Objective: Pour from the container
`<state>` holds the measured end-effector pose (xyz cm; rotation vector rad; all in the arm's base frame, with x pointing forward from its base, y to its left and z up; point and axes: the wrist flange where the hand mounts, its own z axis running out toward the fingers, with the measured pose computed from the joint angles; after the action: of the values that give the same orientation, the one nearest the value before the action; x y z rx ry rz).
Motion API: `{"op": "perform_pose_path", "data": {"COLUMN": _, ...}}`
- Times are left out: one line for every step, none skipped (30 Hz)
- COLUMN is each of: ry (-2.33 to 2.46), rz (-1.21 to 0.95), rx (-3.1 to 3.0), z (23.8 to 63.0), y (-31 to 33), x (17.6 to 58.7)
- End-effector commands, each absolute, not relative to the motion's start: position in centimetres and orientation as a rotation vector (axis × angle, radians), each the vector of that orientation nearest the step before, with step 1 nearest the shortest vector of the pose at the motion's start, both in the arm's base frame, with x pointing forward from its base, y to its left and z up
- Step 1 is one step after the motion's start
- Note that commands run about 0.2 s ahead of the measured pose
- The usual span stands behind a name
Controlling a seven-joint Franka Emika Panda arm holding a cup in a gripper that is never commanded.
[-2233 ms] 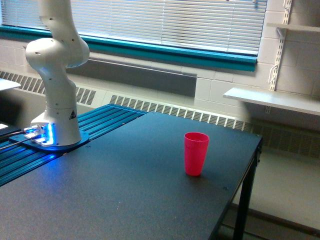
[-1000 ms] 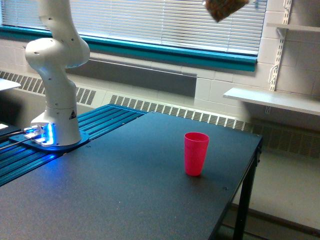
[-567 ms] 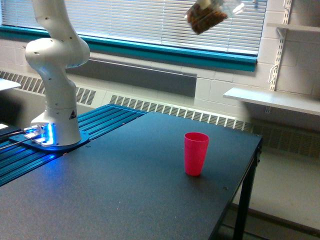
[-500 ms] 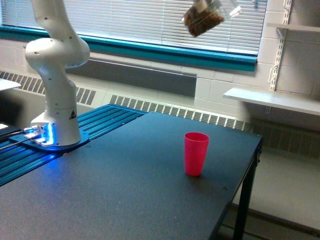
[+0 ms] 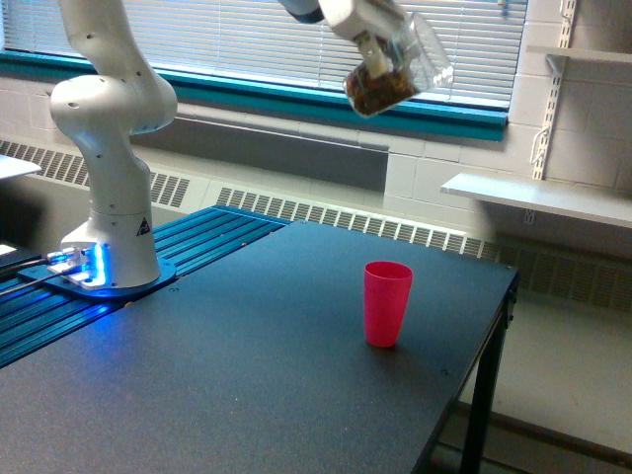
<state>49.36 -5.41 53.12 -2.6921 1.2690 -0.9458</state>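
Tool point(image 5: 373, 41) clamped on tilted container point(image 5: 395, 69), high above pink cup point(image 5: 387, 303).

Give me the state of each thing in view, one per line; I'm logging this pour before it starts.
container: held in the air, tilted, brown material inside, nothing spilling.
claw: shut on the container, near the top of the view.
pink cup: upright on the table, untouched; inside not visible.
table: dark top, nothing spilled on it.
blinds: lowered.

Blinds point(image 5: 247, 39), radiator point(image 5: 326, 212), wall shelves point(image 5: 538, 197).
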Motion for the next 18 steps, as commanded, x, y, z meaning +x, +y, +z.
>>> {"op": "perform_pose_path", "data": {"ry": 1.291, "rz": -0.914, "rx": -2.681, "z": 52.0, "y": -3.9, "x": 49.2}}
{"op": "perform_pose_path", "data": {"ry": 1.291, "rz": -0.908, "rx": -2.683, "z": 51.7, "y": -3.8, "x": 49.2}}
{"op": "perform_pose_path", "data": {"ry": 1.288, "rz": -0.901, "rx": -2.682, "z": 51.5, "y": -3.7, "x": 49.2}}
{"op": "perform_pose_path", "data": {"ry": 1.287, "rz": -0.894, "rx": -2.683, "z": 51.2, "y": -3.6, "x": 49.1}}
{"op": "perform_pose_path", "data": {"ry": 1.291, "rz": -0.882, "rx": -2.688, "z": 50.8, "y": -3.5, "x": 49.0}}
{"op": "perform_pose_path", "data": {"ry": 1.292, "rz": -0.875, "rx": -2.690, "z": 50.5, "y": -3.4, "x": 49.0}}
{"op": "perform_pose_path", "data": {"ry": 1.291, "rz": -0.864, "rx": -2.693, "z": 50.2, "y": -3.3, "x": 48.9}}
{"op": "perform_pose_path", "data": {"ry": 1.294, "rz": -0.854, "rx": -2.696, "z": 49.9, "y": -3.2, "x": 48.8}}
{"op": "perform_pose_path", "data": {"ry": 1.301, "rz": -0.841, "rx": -2.699, "z": 49.4, "y": -3.1, "x": 48.6}}
{"op": "perform_pose_path", "data": {"ry": 1.304, "rz": -0.831, "rx": -2.700, "z": 49.1, "y": -3.0, "x": 48.5}}
{"op": "perform_pose_path", "data": {"ry": 1.306, "rz": -0.817, "rx": -2.705, "z": 48.8, "y": -2.9, "x": 48.4}}
{"op": "perform_pose_path", "data": {"ry": 1.308, "rz": -0.802, "rx": -2.711, "z": 48.4, "y": -2.8, "x": 48.3}}
{"op": "perform_pose_path", "data": {"ry": 1.311, "rz": -0.784, "rx": -2.719, "z": 48.0, "y": -2.7, "x": 48.1}}
{"op": "perform_pose_path", "data": {"ry": 1.314, "rz": -0.776, "rx": -2.721, "z": 47.8, "y": -2.6, "x": 48.0}}
{"op": "perform_pose_path", "data": {"ry": 1.320, "rz": -0.763, "rx": -2.725, "z": 47.4, "y": -2.5, "x": 47.9}}
{"op": "perform_pose_path", "data": {"ry": 1.324, "rz": -0.750, "rx": -2.731, "z": 47.1, "y": -2.4, "x": 47.8}}
{"op": "perform_pose_path", "data": {"ry": 1.326, "rz": -0.732, "rx": -2.737, "z": 46.8, "y": -2.3, "x": 47.6}}
{"op": "perform_pose_path", "data": {"ry": 1.328, "rz": -0.721, "rx": -2.741, "z": 46.5, "y": -2.2, "x": 47.5}}
